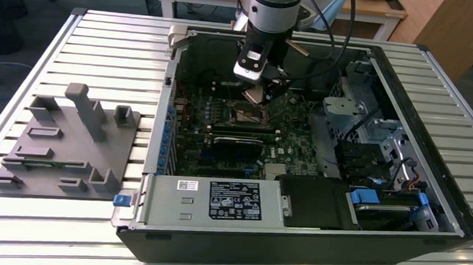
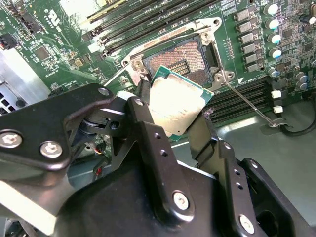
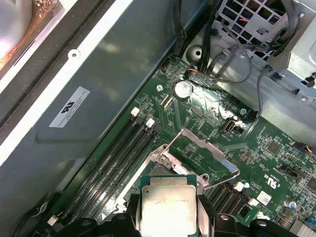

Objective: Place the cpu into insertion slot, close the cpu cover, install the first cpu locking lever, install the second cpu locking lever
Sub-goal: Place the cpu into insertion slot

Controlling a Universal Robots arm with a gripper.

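Slatted table point(image 1: 104, 34), open computer case point(image 1: 447, 219), green motherboard point(image 1: 218, 162), gripper point(image 1: 259, 96) at 12 o'clock of insertion slot point(image 1: 249, 115) in exterior view, cpu cover point(image 3: 207, 146) hinged up, jaws part open, clamped on cpu point(image 2: 177, 103) edges, chip tilted, close over slot, not seated, slot pins bare.

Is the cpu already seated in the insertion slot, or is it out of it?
Out. The gripper holds the cpu between its fingers over the insertion slot, whose contact field lies bare.

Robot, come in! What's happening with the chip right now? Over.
Pincer shut on cpu. It hangs just off the slot, not in. Cover up; way clear.
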